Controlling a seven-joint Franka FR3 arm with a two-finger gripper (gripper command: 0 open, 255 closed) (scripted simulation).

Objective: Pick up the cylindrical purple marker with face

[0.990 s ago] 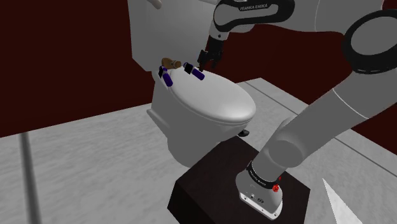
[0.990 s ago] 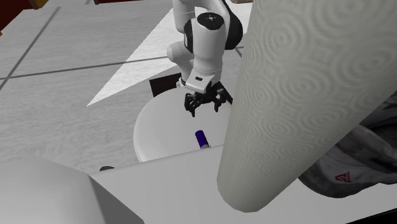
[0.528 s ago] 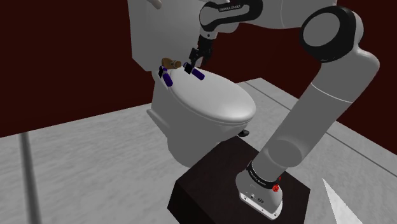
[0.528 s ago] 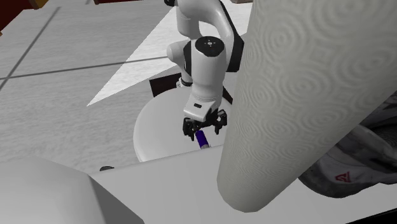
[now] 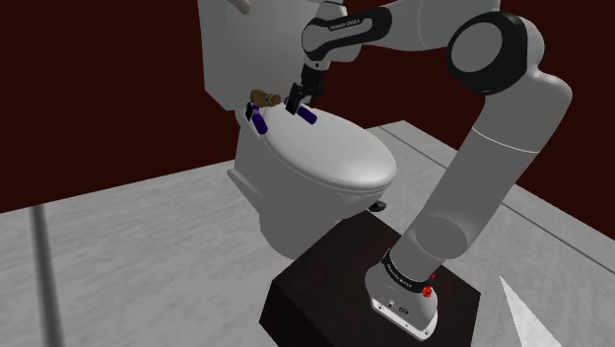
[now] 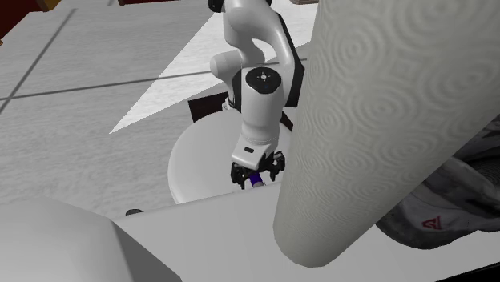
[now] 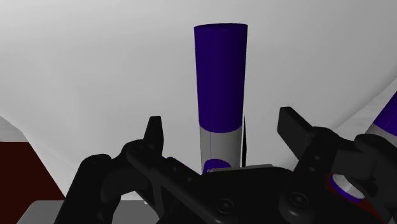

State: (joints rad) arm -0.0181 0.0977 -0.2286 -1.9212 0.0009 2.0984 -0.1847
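— Marker [image 7: 220, 76], item one. Purple over most of its length and pale grey at the end nearest the hand. It lies flat on the white toilet lid [image 7: 95, 76], at the back of it.

— Do we list the face?

— Not confirmed. There is a small purple mark on the grey end, too close under the hand to read.

— Gripper [image 7: 222, 130]?

— Low over the item. Fingers [image 7: 154, 130] are apart, one on each side of the barrel, neither touching. The item is not held.

— Handling notes?

— We judge it light, stiff and smooth. It is round, so it is likely to roll if nudged from one side, and the lid looks slightly domed. We would close across the barrel around mid-length, near where grey meets purple, with both pads arriving together. An end grip would risk it pivoting out.

— Fragile?

— We think not, and a modest squeeze should do.

— What lies beyond it?

— Item two is a second marker [image 5: 258, 120] of similar colouring, near the first but apart from it, towards the shoulder view's left. The two are easily confused, so we keep to the one between the fingers.

— And further back?

— Item three is a small brown object [image 5: 262, 97] just beyond the second marker, its kind undetermined. Item four is the white tank [image 5: 237, 49] rising behind the lid.
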